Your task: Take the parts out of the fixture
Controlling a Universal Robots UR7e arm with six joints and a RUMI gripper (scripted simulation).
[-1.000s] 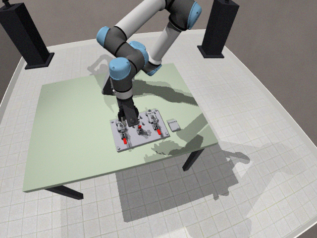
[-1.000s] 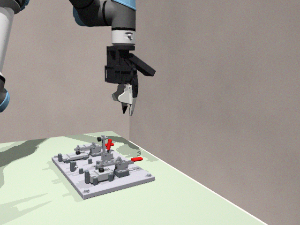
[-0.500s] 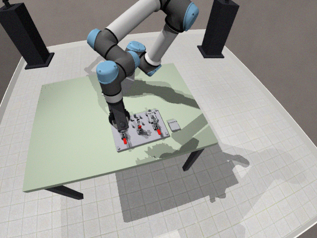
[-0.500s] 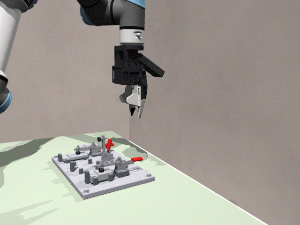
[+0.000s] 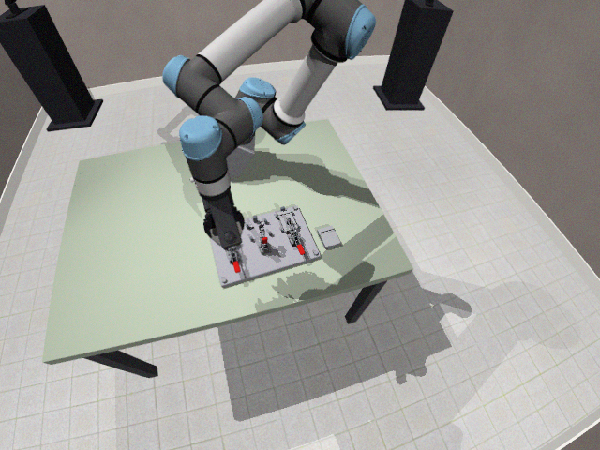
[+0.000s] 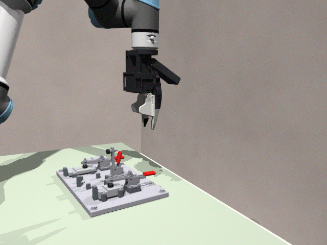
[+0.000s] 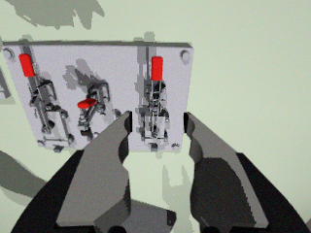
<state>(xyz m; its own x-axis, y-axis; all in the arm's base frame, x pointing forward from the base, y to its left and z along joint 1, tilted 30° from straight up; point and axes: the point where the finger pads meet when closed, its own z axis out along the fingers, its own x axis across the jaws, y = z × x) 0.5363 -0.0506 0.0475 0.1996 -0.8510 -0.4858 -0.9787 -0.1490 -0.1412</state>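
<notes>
Trouble, as you judged it, would come from pulling against a closed clamp: the near clamp (image 5: 233,253) (image 6: 132,178) (image 7: 155,94) lay down over the near part (image 6: 111,192) (image 7: 149,134), and the far part (image 5: 286,220) (image 6: 84,170) (image 7: 58,127) was pinned likewise, so a lift could have dragged the fixture (image 5: 271,265) (image 6: 132,199) (image 7: 121,63). Your gripper (image 5: 226,227) (image 6: 148,126) (image 7: 157,113) hung above, partly open and gripping nothing; the upright middle clamp could have snagged a low sideways pass. The loose part (image 5: 330,237) lay flat just beside the plate. You had a pale green table (image 5: 121,232) (image 6: 211,224) (image 7: 253,58), crossed by misleading shadows, on a tiled floor (image 5: 169,401) between brown walls (image 6: 237,105).

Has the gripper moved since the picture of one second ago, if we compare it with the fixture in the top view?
Yes. In the top view, the gripper has shifted left across the fixture, from beside its left clamp to over it.
</notes>
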